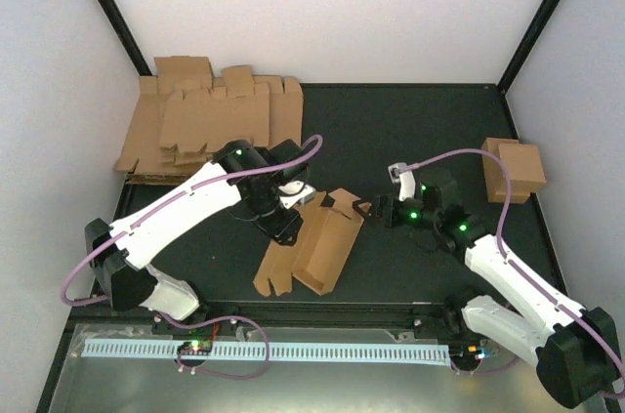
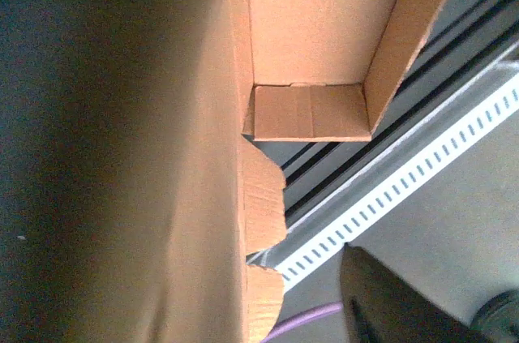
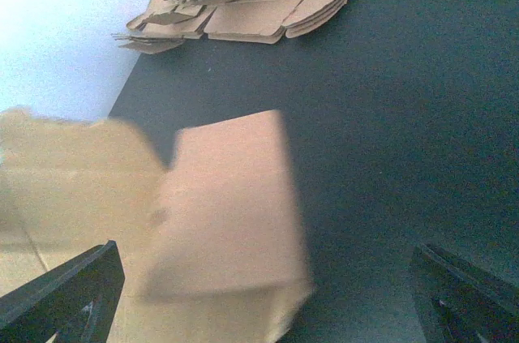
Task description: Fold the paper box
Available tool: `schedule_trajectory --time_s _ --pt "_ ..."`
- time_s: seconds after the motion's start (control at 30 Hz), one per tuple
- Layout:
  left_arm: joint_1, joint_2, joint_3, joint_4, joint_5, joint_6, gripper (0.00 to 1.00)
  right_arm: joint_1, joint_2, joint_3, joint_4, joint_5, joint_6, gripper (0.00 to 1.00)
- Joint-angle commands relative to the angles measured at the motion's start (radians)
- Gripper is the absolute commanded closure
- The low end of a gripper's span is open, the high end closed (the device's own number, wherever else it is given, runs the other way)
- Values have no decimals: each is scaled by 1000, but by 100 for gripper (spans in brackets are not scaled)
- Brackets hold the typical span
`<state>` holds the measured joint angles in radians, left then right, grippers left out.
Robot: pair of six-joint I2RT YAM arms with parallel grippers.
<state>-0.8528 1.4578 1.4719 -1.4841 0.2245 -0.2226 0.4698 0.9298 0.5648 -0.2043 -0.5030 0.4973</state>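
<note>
Blurred paper box (image 2: 308,35) hides the left gripper (image 1: 286,221) (closed or not, unclear); right gripper (image 3: 266,262) fingers spread wide

Bright even light overhead; the paper box (image 3: 227,213) blurs close up.

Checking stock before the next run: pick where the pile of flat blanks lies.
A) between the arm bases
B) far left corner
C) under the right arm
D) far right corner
B: the top view shows the pile at the far left corner of the table, beyond the left arm.
</note>
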Motion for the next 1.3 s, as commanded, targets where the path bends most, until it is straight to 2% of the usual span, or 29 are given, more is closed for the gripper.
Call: schedule_trajectory --time_s 0.0,0.07,0.27,0.43,0.63,0.83,0.93,1.07,1.27 --pt "-6 -13 51 23 -14 -7 36 -5 -16 -16 27 9 -10 1" --pt "-6 -30 56 49 -24 -11 28 -5 -21 -19 31 10 -10 1" --pt "-6 -57 48 117 -46 -35 15 -5 -24 -13 16 19 -22 1" --pt "-5 -138 49 197 -87 -69 2 -4 -29 -14 8 26 -25 1" --pt "-5 -300 -83 418 -152 -137 1 -5 -21 -19 6 48 -14 1" --pt "-5 -432 -279 677 -53 -231 1 -5 -18 -32 15 30 -5 6" --pt "-22 -426 -317 720 -28 -289 1 -4 -31 -43 18 32 2 10" --pt "-62 -355 -294 718 -44 -341 1 -5 -89 -80 51 40 30 11" --pt "-148 -262 -248 737 -170 -362 1 -5 -141 -115 54 55 59 11"
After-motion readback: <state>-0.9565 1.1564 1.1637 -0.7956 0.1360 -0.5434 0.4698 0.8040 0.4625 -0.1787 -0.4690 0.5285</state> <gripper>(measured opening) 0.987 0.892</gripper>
